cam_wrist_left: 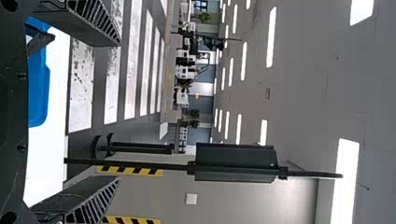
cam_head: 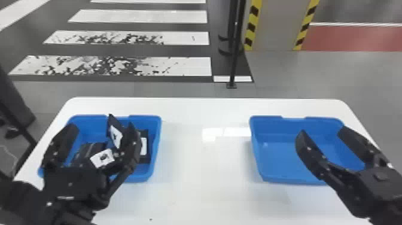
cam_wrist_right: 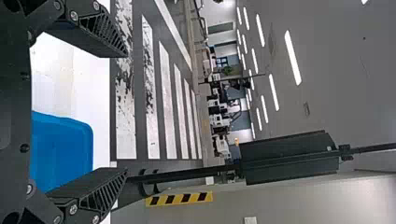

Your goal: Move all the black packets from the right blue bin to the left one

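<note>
Hanging Open at 8 and 4 O'Clock

The left claw [cam_head: 102,128] is hanging at 8 o'clock over the left bin [cam_head: 157,140], its fingers standing wide apart. The right claw [cam_head: 323,133] is likewise gaping at 4 o'clock, over the right bin [cam_head: 279,167], whose blue floor is showing.

Inside the left bin, black packets are lying jumbled: a white-labelled packet [cam_head: 102,158] is resting at 6 o'clock, another packet [cam_head: 144,146] at 3 and a tilted packet [cam_head: 115,131] is poking up at 1, beside a claw finger; contact is staying unclear.

The white counter [cam_head: 194,167] is carrying both bins. Beyond, a black post [cam_head: 234,65] is standing at 1 o'clock, and white floor stripes [cam_head: 179,67] are stretching toward 11.
</note>
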Robot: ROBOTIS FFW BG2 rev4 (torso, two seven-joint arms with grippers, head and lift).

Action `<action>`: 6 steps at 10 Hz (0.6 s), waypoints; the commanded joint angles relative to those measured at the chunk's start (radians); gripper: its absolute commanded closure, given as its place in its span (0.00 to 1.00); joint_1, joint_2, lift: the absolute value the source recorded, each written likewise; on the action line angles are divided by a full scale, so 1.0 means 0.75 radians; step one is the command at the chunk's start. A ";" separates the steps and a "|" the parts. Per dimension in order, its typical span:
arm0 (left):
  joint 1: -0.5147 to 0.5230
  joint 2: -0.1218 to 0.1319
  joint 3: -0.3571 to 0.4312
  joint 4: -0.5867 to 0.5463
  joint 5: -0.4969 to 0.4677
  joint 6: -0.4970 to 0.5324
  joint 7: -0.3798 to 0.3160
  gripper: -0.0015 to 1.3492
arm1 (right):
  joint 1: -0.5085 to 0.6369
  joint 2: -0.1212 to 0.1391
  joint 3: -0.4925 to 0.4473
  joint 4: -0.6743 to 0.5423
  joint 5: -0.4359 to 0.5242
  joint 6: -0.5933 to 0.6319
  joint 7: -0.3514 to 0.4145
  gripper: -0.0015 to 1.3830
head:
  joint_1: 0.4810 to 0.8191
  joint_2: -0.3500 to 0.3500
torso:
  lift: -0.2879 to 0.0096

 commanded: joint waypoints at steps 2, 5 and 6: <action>0.000 0.002 -0.003 -0.003 -0.003 0.000 0.000 0.00 | 0.000 0.000 0.000 0.002 0.000 0.000 0.000 0.12 | 0.63 0.49 | 0.50; -0.003 0.002 -0.003 0.000 -0.003 -0.007 0.000 0.00 | 0.000 0.000 0.000 0.005 -0.008 -0.007 0.000 0.12 | 0.63 0.49 | 0.50; -0.003 0.002 -0.003 0.000 -0.003 -0.007 0.000 0.00 | 0.000 0.000 0.000 0.005 -0.008 -0.007 0.000 0.12 | 0.63 0.49 | 0.50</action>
